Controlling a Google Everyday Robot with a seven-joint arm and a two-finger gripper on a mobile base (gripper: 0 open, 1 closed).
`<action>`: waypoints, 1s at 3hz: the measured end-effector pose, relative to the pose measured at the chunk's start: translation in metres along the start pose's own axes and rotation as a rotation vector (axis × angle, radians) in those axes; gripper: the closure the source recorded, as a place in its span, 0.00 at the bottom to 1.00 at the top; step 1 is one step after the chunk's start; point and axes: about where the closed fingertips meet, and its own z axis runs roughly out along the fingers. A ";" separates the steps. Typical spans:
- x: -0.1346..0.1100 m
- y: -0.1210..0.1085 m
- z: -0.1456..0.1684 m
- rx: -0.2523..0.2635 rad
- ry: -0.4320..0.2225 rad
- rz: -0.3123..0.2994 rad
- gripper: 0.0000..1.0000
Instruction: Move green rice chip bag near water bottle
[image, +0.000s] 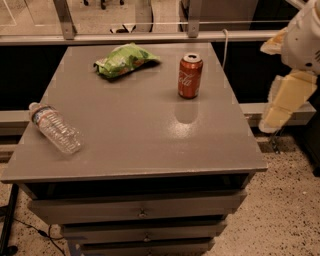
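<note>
The green rice chip bag (125, 60) lies crinkled at the far left-centre of the grey table (150, 135). The water bottle (54, 127) lies on its side at the table's left edge, its white cap pointing to the far left. My gripper (282, 102), a cream-coloured part below the white arm, hangs off the table's right side, past the edge and well away from both the bag and the bottle. It holds nothing that I can see.
A red soda can (190, 75) stands upright at the far right of the table, between my arm and the bag. Drawers (142, 212) sit under the tabletop. A metal rail (150, 36) runs behind the table. Speckled floor lies to the right.
</note>
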 end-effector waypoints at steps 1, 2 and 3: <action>-0.046 -0.043 0.020 0.036 -0.108 -0.039 0.00; -0.101 -0.077 0.047 0.051 -0.210 -0.088 0.00; -0.169 -0.114 0.079 0.050 -0.335 -0.100 0.00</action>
